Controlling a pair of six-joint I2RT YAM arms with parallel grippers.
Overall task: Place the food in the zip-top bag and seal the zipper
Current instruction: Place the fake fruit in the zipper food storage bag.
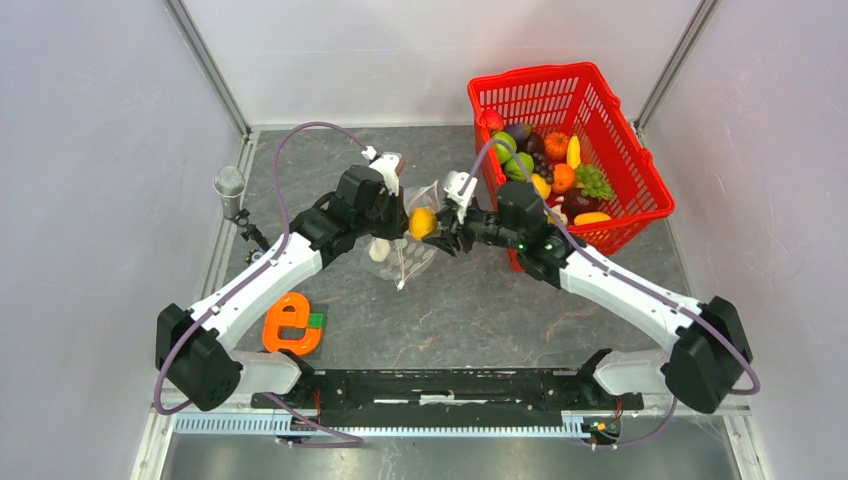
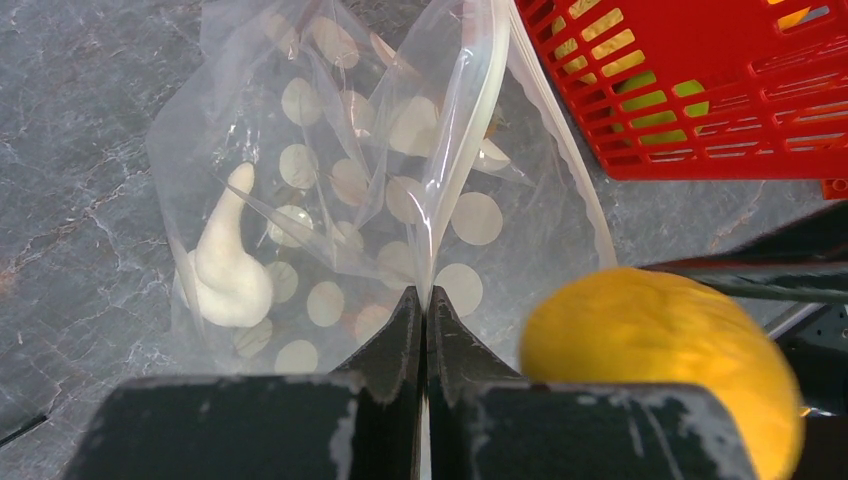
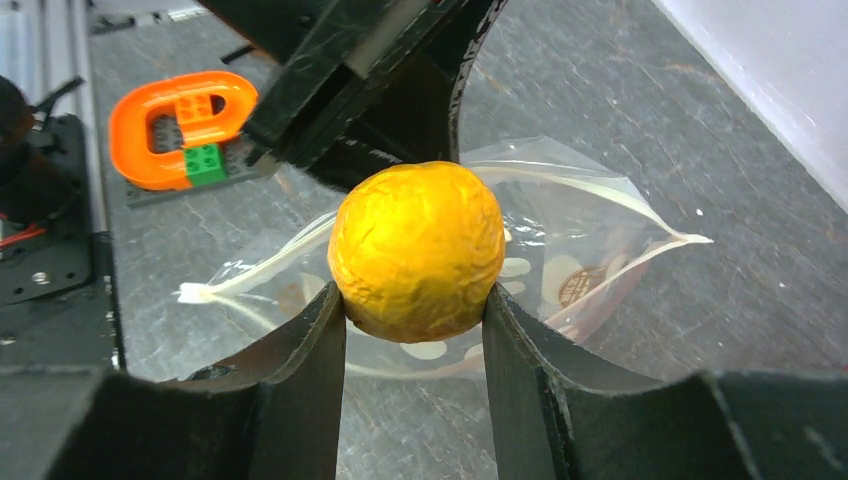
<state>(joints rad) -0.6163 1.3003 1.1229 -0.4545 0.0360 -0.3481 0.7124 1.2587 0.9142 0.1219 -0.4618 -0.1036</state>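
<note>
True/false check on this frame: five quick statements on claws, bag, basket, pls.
1. The right claw grips a yellow round fruit. True.
2. The left claw is open and empty. False: it is shut on the zip-top bag at its mouth edge.
3. The bag is empty. False: a white piece lies inside.
4. The red basket holds toy fruit. True.
5. The orange e-shaped toy is in the basket. False: it lies on the table.

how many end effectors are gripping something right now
2. The left end effector is shut on the edge of the bag; the right end effector holds the yellow fruit at its mouth.
</note>
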